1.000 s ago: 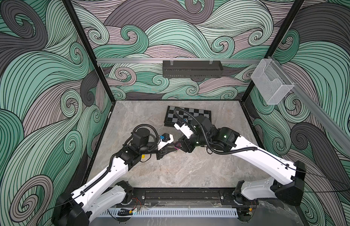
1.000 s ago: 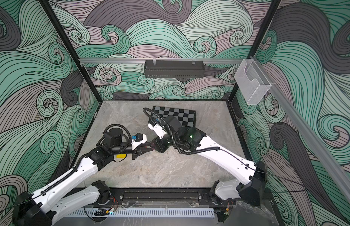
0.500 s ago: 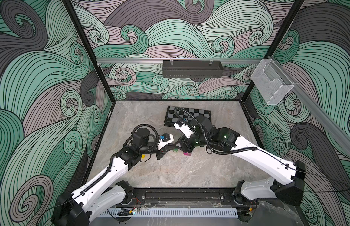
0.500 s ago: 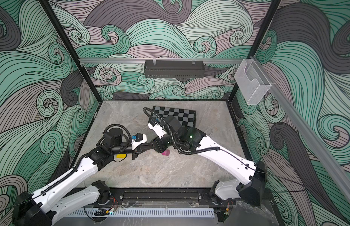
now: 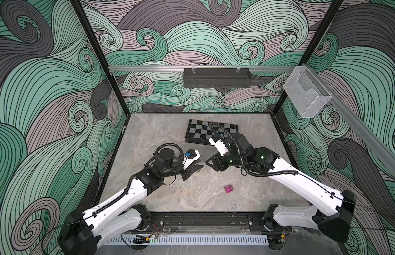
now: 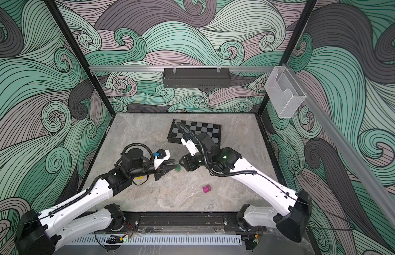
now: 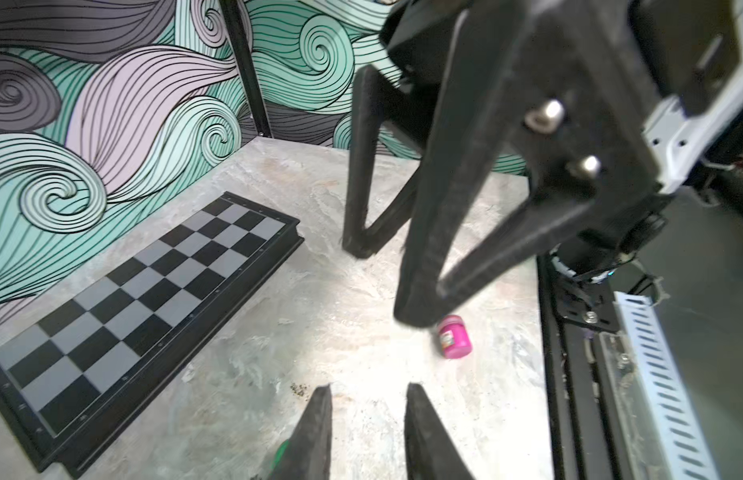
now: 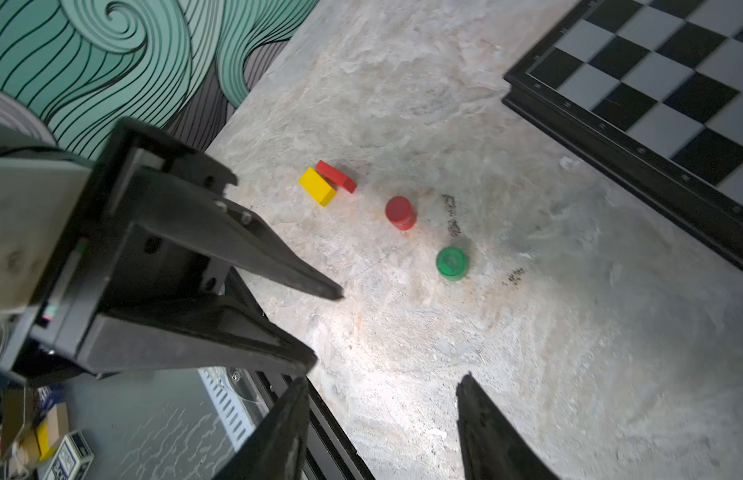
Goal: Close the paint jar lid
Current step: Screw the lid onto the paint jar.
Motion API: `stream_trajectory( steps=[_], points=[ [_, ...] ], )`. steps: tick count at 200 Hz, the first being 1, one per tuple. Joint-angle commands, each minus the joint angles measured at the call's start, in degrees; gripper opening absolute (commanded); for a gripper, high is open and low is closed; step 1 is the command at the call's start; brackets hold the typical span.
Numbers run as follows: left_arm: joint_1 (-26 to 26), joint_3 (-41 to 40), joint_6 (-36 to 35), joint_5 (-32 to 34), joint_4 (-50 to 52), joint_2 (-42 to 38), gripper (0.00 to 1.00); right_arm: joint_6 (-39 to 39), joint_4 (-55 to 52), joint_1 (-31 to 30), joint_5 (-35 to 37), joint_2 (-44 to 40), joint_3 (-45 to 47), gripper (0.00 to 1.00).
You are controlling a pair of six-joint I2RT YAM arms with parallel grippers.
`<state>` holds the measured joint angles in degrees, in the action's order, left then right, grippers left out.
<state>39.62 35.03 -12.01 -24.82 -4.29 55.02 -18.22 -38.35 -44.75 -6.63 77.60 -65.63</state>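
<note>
1. At the left of the table, a yellow block touches a flat red piece. A red round peg stands near them, a bit more to the right. Only the right wrist camera shows these clearly.
2. The left claw points to the right, toward the middle of the table. Its two fingers are a little way apart. There is nothing between them.
3. A green round thing sits on the table between the two claws. In a top view it peeks out just beside the tips of the left claw. Neither claw holds it.
4. The right claw faces the left claw. They are close but do not touch. Its fingers are spread wide and hold nothing.
5. The pink paint jar is on the table, nearer than both claws and a little right of the middle. It is all alone, well apart from both claws. It looks like it is lying on its side. Its lid seems to be on, but I cannot tell how tight.
6. A chess board lies flat at the far side, right of the middle. The right arm hangs over its near right corner.
</note>
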Motion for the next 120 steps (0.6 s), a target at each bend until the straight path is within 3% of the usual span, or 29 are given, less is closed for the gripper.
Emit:
stream_trajectory(
  steps=[1, 23, 68, 84, 120],
  points=[
    [0.5, 0.0, 3.2, 6.9, -3.3, -1.0, 0.41, -3.5, 1.2, 3.4, 2.9, -3.9, 5.2, 0.64],
    [0.6, -0.2, 4.5, 9.6, -3.2, -1.8, 0.51, -5.0, 0.6, 6.1, 4.0, -8.0, 11.9, 0.73],
    [0.7, -1.4, 7.8, 11.1, -4.2, -3.0, 0.71, -7.0, 0.3, 6.3, 6.1, -8.8, 21.1, 0.81],
    [0.8, -2.4, 8.7, 11.7, -5.3, -3.1, 0.76, -6.8, 3.5, 6.3, 6.8, -5.7, 22.2, 0.83],
    [0.9, -2.8, 9.4, 12.2, -4.6, -4.1, 0.77, -2.7, 8.0, 4.8, 6.3, 6.1, 18.0, 0.86]
  ],
)
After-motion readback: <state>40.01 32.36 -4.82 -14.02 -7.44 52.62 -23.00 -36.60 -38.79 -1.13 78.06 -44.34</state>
